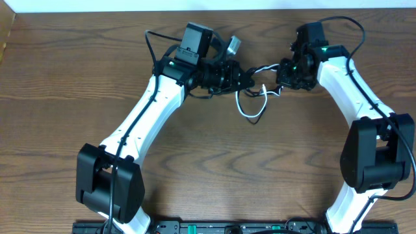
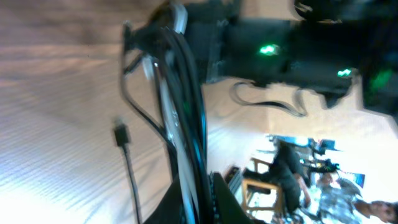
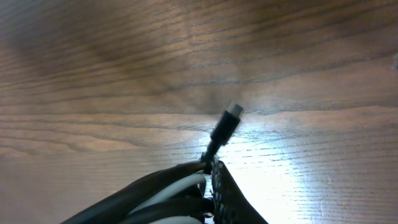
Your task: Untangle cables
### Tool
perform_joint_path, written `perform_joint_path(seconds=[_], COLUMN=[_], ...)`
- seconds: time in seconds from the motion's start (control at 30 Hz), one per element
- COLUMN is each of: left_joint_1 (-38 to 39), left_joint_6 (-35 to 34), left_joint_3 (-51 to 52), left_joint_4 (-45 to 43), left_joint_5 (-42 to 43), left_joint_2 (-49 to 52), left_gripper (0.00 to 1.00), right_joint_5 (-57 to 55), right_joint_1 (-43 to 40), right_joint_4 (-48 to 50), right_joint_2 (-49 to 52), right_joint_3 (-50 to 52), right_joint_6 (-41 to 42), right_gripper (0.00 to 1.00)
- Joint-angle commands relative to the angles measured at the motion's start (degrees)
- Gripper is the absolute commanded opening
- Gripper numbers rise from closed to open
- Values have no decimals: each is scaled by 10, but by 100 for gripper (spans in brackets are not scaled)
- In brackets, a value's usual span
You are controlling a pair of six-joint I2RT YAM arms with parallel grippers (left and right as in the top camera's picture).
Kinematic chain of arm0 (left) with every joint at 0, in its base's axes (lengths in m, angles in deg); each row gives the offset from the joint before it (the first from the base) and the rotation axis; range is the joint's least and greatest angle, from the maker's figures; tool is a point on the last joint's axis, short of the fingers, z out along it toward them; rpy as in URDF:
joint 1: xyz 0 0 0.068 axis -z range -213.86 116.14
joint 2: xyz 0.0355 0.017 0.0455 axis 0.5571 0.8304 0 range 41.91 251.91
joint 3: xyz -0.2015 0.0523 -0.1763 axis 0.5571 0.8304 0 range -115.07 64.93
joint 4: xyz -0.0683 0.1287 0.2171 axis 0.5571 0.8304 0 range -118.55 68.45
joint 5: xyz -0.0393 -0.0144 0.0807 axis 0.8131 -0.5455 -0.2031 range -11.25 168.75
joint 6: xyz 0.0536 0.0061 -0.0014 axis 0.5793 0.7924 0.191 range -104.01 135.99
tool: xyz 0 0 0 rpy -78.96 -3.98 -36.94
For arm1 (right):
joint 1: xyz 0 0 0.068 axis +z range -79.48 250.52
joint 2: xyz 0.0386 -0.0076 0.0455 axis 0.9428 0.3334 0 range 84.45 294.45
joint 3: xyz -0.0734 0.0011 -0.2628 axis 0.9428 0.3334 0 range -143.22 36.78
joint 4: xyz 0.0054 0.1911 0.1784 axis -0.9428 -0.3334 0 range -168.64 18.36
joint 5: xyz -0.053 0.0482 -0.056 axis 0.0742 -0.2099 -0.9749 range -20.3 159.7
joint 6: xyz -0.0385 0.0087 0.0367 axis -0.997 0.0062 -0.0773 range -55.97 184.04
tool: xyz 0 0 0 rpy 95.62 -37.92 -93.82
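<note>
A black cable (image 1: 266, 67) and a white cable (image 1: 250, 110) hang tangled between my two grippers at the back middle of the table; the white one loops down onto the wood. My left gripper (image 1: 242, 79) is shut on both cords. In its wrist view the white cable (image 2: 168, 106) and black cable (image 2: 189, 93) run up from between the fingers (image 2: 224, 199), and a black plug (image 2: 121, 134) dangles at the left. My right gripper (image 1: 284, 70) is shut on the bundle too. There a white strand (image 3: 177, 186) lies between the fingers (image 3: 233, 199) and a black plug (image 3: 226, 126) sticks out past them.
The wooden table (image 1: 78, 78) stretches to both sides. Its far edge (image 1: 130, 12) runs just behind the grippers. Both white arms (image 1: 149, 110) (image 1: 348, 84) reach back from bases at the front edge. The arms' own thick black wires (image 1: 354, 29) arc over them.
</note>
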Motion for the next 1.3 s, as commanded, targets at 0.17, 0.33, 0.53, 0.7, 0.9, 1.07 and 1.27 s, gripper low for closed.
perform_joint_path(seconds=[0.17, 0.33, 0.53, 0.7, 0.9, 1.07, 1.27], left_joint_1=[-63, -63, -52, -17, 23, 31, 36], left_joint_6=[103, 122, 122, 122, 122, 122, 122], left_joint_3=[-9, -9, -9, -9, -9, -9, -9], left_joint_4=[99, 125, 131, 115, 106, 89, 76], left_joint_5=[-64, -92, -93, -124, -196, -226, -255], left_joint_2=[-17, -17, -17, -16, -16, -14, 13], left_gripper=[7, 8, 15, 30, 39, 41, 46], right_joint_5=[-97, -96, 55, 215, 328, 330, 330], right_joint_1=[-77, -76, -73, -62, -60, -61, -61], right_joint_4=[-12, -19, -2, 1, 4, -3, -15], right_joint_2=[23, 23, 23, 22, 16, -6, -28], right_joint_3=[3, 3, 3, 3, -4, -4, -4], right_joint_6=[-4, -4, -132, -214, -230, -229, -218], right_gripper=[6, 5, 1, 1, 1, 1, 1])
